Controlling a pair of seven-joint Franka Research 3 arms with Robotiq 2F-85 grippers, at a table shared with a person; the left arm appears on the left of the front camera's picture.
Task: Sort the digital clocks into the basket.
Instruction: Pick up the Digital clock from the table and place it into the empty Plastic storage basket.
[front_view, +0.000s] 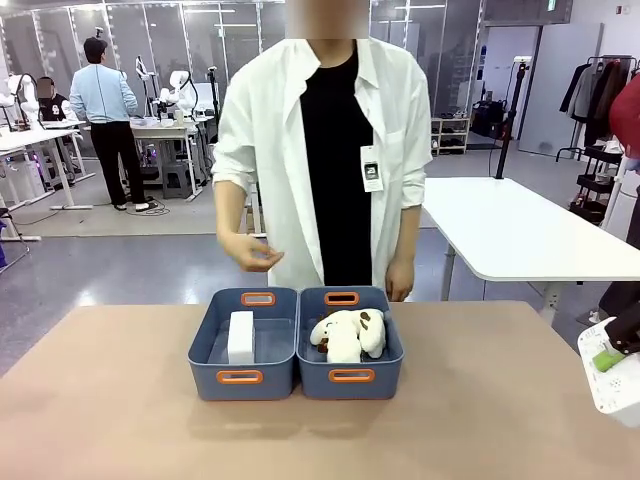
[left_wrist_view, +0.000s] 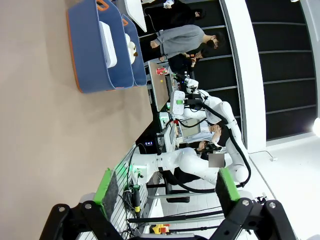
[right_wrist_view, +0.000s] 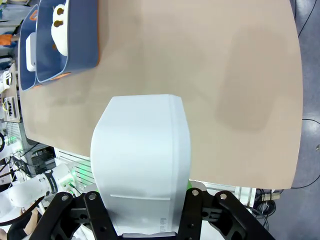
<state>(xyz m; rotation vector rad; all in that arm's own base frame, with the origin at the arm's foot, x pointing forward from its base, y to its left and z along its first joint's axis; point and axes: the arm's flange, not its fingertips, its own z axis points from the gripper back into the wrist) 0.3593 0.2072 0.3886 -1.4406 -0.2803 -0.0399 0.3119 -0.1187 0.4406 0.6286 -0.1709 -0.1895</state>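
Roughly halfway: 1st clock (front_view: 241, 337) is standing in the L basket (front_view: 208, 372), while R tool (front_view: 611, 358) is gripping 2nd clock (right_wrist_view: 142, 150) over the tabletop's (front_view: 120, 400) right side, well apart from it, w/ drop-in not yet done, and L tool (left_wrist_view: 167, 192) is hanging wide, empty.

The tan table (front_view: 110, 410) bears two blue bins, side by side and touching — the left basket (front_view: 212, 375) and the right basket (front_view: 388, 375) — near its far edge.

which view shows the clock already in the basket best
Front view: the clock stands upright and unobstructed in the left basket. Both wrist views show it small, far off near the frame edge.
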